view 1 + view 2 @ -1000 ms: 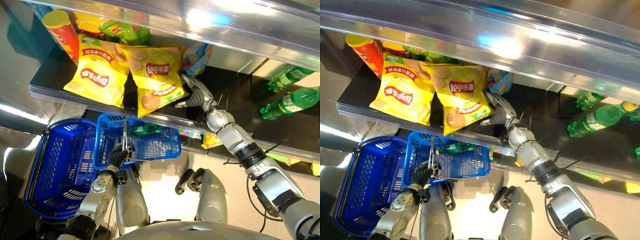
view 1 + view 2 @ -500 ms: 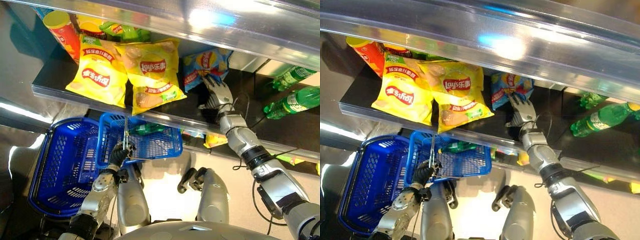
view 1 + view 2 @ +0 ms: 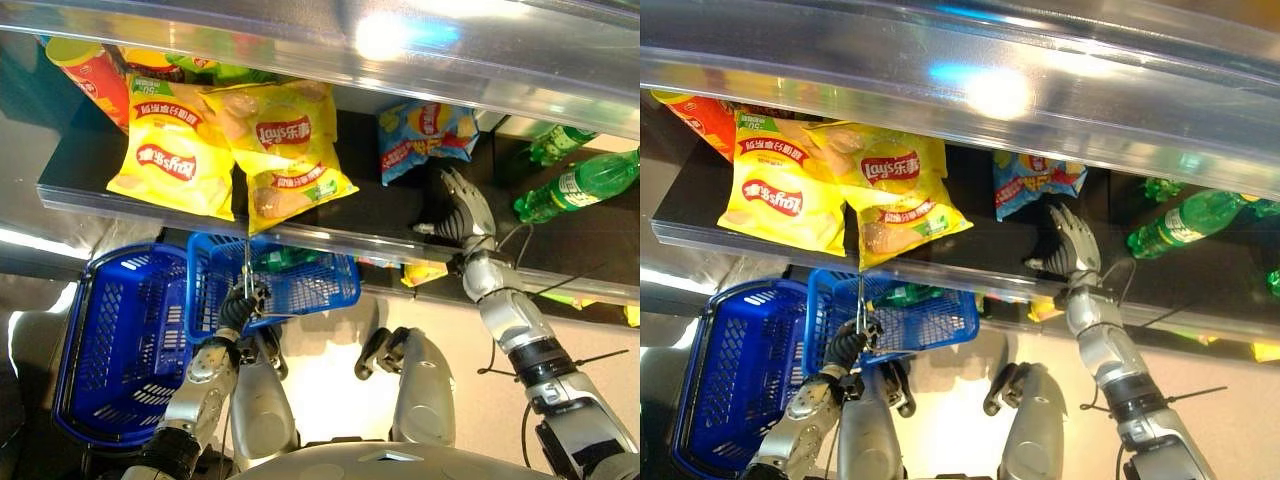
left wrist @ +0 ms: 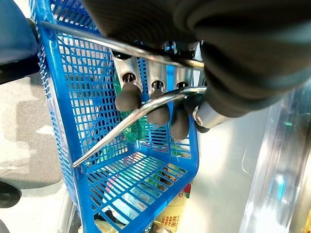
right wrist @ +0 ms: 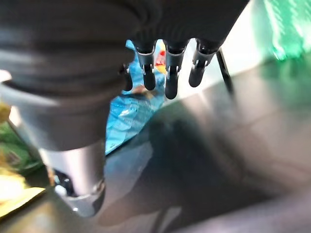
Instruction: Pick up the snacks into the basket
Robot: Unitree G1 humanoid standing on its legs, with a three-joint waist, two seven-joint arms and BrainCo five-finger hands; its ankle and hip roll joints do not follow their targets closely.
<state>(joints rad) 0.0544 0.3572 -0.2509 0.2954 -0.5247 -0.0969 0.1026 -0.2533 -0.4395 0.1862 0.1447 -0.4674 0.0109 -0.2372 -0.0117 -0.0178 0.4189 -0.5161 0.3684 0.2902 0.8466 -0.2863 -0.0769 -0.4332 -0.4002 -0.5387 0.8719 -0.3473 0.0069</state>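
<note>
A: Right robot hand (image 3: 462, 212) has pulled off the blue snack bag (image 3: 424, 134) since half a second ago; it was touching the bag's lower edge, now it sits just below it, nearer the shelf's front lip (image 3: 330, 243). Fingers straight and spread, holding nothing.

B: Left side?

A: Left robot hand (image 3: 238, 307) curled round the wire handle (image 4: 146, 104) of the small blue basket (image 3: 310, 285), which hangs under the lip. Something green already lies in it. A bigger blue basket (image 3: 110, 340) sits just beside it, away from the right arm.

B: Task items?

A: Blue snack bag is on the shelf, toward the back. Two yellow chip bags (image 3: 285, 150) lie beside it on the basket side, the nearer one overhanging the lip. A red-and-yellow canister (image 3: 85, 65) stands beyond those.

B: Risks?

A: My guess: the bag is slippery and flat, so a shallow pinch could skid it deeper. Swinging wide toward the chips could knock the overhanging bag off, maybe missing the basket. Green bottles (image 3: 580, 185) lie on the far side of the blue bag, so a sideways drift could roll them.

B: Room?

A: Bare shelf around the hand. The upper shelf edge (image 3: 330, 45) caps headroom, so lifting out looks tight; exit must clear the lip.
</note>
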